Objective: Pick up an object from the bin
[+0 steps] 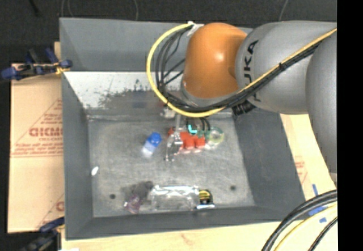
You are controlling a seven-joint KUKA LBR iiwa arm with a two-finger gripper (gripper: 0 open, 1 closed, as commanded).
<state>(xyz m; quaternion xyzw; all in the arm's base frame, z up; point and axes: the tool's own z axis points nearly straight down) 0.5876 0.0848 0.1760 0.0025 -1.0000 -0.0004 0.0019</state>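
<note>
Gripper (172,149) low at frame centre, just beside a small red blocky plastic piece (193,141). Small blue-capped white bottle (151,144) to its left. Released or clenched: cannot tell.

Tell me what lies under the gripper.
Under the gripper sits a red object, with a clear greenish piece at its right; a blue-capped item lies to the left. The arm covers whatever lies behind them.

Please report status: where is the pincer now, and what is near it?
Pincer down at middle of bin, beside small red thing. Hold not confirmed. Blue-and-white piece close on its other side; clear packet by the near wall, apart.
</note>
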